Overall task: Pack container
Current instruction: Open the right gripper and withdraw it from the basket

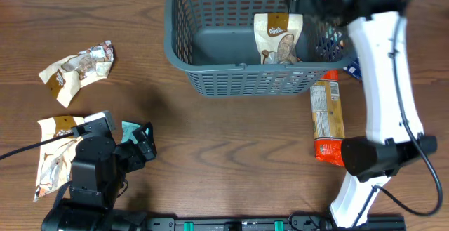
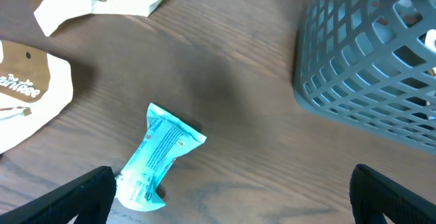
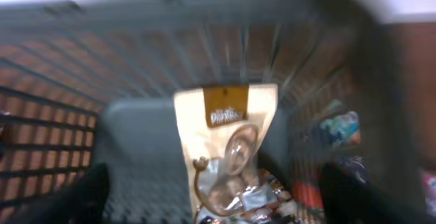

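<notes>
The dark grey slotted basket (image 1: pixel 210 73) stands at the back middle of the table. A cream snack packet (image 1: pixel 278 38) lies inside it right of the middle, and it also shows in the right wrist view (image 3: pixel 228 142). My right gripper (image 1: pixel 319 6) hangs over the basket's right part. Its fingers (image 3: pixel 218 207) are open and hold nothing. My left gripper (image 1: pixel 144 145) is raised at the front left, open (image 2: pixel 231 207) and empty. A teal packet (image 2: pixel 160 156) lies on the table just inside its left finger.
An orange packet (image 1: pixel 327 119) lies outside the basket at the right, with a blue one (image 1: pixel 352 67) behind it. A crumpled cream packet (image 1: pixel 77 66) lies at the far left, and another cream packet (image 1: pixel 56 154) lies beside my left arm. The basket wall (image 2: pixel 368 60) is ahead right of the left gripper.
</notes>
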